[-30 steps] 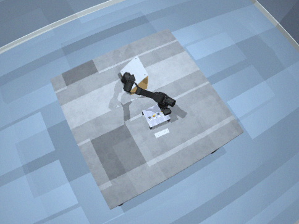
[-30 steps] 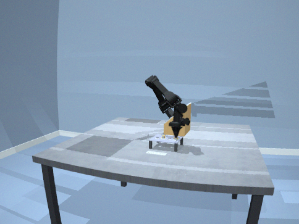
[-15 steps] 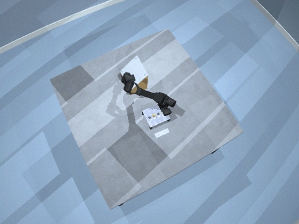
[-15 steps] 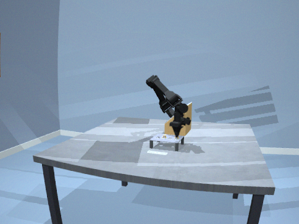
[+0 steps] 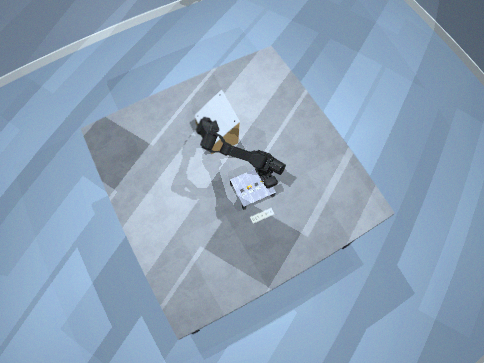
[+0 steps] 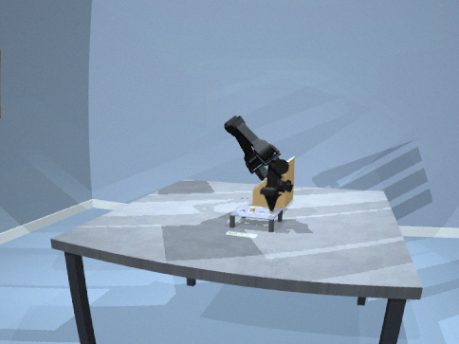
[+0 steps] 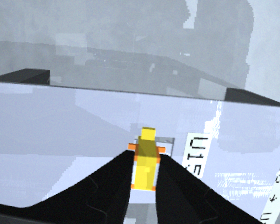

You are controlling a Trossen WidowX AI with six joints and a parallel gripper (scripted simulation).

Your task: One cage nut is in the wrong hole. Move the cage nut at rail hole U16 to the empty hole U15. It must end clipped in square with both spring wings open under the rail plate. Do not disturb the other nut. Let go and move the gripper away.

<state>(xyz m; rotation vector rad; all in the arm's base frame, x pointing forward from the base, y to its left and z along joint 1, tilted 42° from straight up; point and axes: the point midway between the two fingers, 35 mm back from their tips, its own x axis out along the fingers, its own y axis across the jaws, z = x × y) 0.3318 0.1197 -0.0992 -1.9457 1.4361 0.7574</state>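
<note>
Your gripper [image 5: 270, 181] [image 6: 271, 209] [image 7: 145, 161] is pointed down at the rail plate, grasping the yellow cage nut [image 7: 146, 162] between its fingertips. In the wrist view the nut sits over the square hole [image 7: 168, 146] beside the U15 label [image 7: 196, 152]; part of the opening shows past the nut's side. The orange parts stand out at either side of the nut, close to the fingertips. Whether any of it has entered the hole, you cannot tell from here.

The rail plate [image 5: 241, 198] [image 6: 256, 215] [image 7: 45, 117] stands on short dark legs upon the table [image 5: 320, 195] [image 6: 332, 256]. The other nut [image 5: 249, 187] [image 6: 252, 209] is on the plate, just beside the arm's working spot. A printed strip [image 5: 262, 215] [image 6: 241, 234] lies on the table in front.

Findings on risk: the visible gap at one side suggests the nut may be off centre — pressed so, one wing could catch the hole's edge and leave the nut cocked. Too light a push would likely leave a wing unopened beneath; too hard a push could shift the plate. Opening wide, or retreating sideways, risks dragging the nut out or knocking its neighbour — judge the seating first, then withdraw straight up.
</note>
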